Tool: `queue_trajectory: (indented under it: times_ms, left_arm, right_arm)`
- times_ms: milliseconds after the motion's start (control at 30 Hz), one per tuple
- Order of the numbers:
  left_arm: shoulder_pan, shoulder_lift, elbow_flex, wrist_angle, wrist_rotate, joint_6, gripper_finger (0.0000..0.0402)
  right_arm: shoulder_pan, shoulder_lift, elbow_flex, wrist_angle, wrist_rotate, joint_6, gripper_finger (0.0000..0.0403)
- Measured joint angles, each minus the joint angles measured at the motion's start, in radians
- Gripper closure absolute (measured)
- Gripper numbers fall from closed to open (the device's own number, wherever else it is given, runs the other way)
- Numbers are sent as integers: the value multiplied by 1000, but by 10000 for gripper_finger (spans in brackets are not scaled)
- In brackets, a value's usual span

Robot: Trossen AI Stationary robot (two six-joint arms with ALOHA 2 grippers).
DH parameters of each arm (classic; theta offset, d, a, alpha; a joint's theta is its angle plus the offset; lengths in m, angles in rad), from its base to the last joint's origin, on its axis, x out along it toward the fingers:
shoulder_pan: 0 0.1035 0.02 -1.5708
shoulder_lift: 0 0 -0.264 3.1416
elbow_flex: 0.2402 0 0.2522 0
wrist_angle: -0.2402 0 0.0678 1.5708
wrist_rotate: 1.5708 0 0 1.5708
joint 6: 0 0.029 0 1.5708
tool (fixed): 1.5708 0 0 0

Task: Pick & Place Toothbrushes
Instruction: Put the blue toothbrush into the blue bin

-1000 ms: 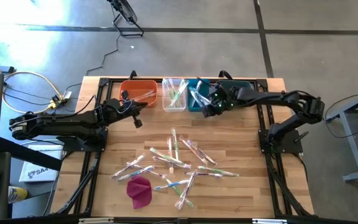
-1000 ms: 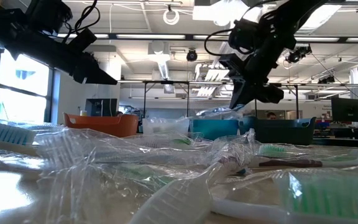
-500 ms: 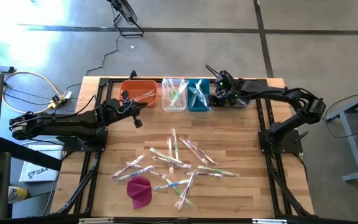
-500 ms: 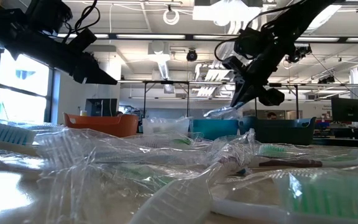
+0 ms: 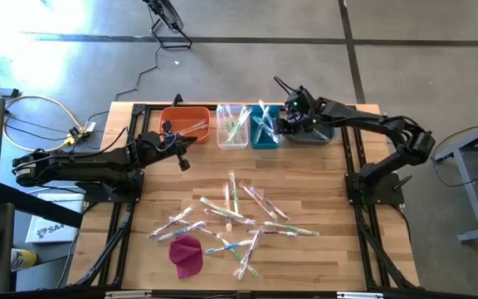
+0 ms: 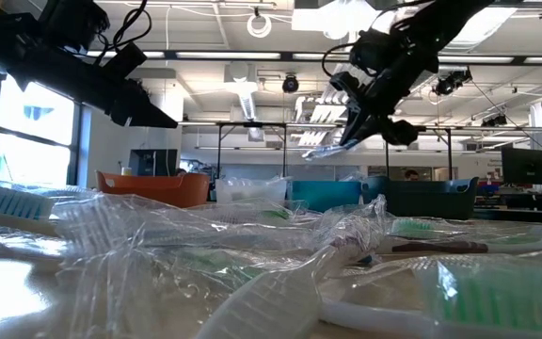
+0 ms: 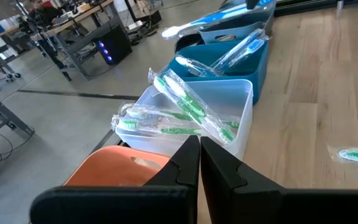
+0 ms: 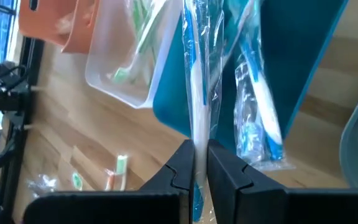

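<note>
Toothbrushes (image 5: 237, 218): loose pile, table (image 5: 322, 191) centre. One wrapped blue toothbrush (image 8: 197, 93) clamped in right gripper (image 8: 201, 163) above teal bin (image 5: 265, 131). Left gripper (image 7: 199, 157) closed, empty, near orange bin (image 5: 184, 123).

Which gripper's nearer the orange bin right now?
Left. The left gripper, shut, hovers just beside the orange bin; the right gripper holds a wrapped toothbrush over the blue bin.

A lab: workbenches (image 6: 252, 141), monitor (image 6: 525, 165), ceiling strip lights (image 6: 233, 55).
</note>
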State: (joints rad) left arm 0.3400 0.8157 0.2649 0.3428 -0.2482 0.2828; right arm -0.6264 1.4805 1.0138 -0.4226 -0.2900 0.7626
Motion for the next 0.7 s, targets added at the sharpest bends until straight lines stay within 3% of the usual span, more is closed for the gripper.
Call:
queue_trajectory:
  times_ms: [400, 700]
  left_arm:
    - [0, 0, 0, 0, 0, 0, 392]
    - [0, 0, 0, -1, 0, 7, 392]
  right_arm:
    - [18, 191, 165, -192, -30, -64, 383]
    - [15, 207, 184, -231, -17, -76, 376]
